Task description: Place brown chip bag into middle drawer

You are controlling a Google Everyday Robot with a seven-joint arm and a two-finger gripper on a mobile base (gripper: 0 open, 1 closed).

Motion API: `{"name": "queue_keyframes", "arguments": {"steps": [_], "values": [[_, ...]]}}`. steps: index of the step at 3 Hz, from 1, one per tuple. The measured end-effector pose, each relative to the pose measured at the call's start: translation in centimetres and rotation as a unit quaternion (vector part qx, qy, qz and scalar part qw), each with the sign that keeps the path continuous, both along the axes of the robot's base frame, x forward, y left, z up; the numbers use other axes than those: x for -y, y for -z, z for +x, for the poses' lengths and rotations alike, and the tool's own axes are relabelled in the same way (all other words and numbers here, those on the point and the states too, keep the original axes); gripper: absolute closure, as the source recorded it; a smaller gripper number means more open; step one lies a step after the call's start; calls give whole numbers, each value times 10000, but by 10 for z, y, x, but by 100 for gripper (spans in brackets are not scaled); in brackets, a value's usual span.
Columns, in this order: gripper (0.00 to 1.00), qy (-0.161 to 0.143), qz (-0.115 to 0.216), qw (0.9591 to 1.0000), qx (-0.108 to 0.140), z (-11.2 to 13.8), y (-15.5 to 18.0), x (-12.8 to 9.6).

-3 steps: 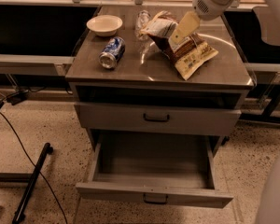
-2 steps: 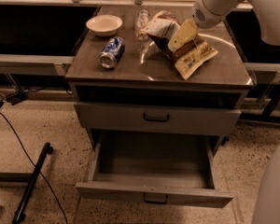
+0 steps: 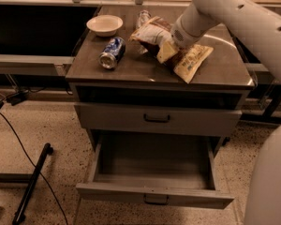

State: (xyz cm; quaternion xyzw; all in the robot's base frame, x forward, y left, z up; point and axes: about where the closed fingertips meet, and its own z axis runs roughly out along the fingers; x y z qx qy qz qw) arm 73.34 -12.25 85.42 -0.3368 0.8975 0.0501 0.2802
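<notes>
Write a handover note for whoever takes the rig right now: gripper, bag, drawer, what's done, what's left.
Gripper: down at the brown chip bag, on its middle; closed on it.
Bag: lying on the cabinet top, right of the soda can and the bowl. Not yet lifted.
Middle drawer: the lowest one, pulled open. The drawer above it is shut.
Done: drawer open, arm at the bag.
Left: lift the bag, bring it forward and down into the open drawer, release.
</notes>
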Motion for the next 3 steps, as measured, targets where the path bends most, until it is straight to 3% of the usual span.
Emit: {"name": "queue_keyframes", "arguments": {"steps": [2,3], "values": [[44,-35,92,9999,-70,-1,-1,-4],[42,-234,548,9975,373,-19,-48,13]]}}
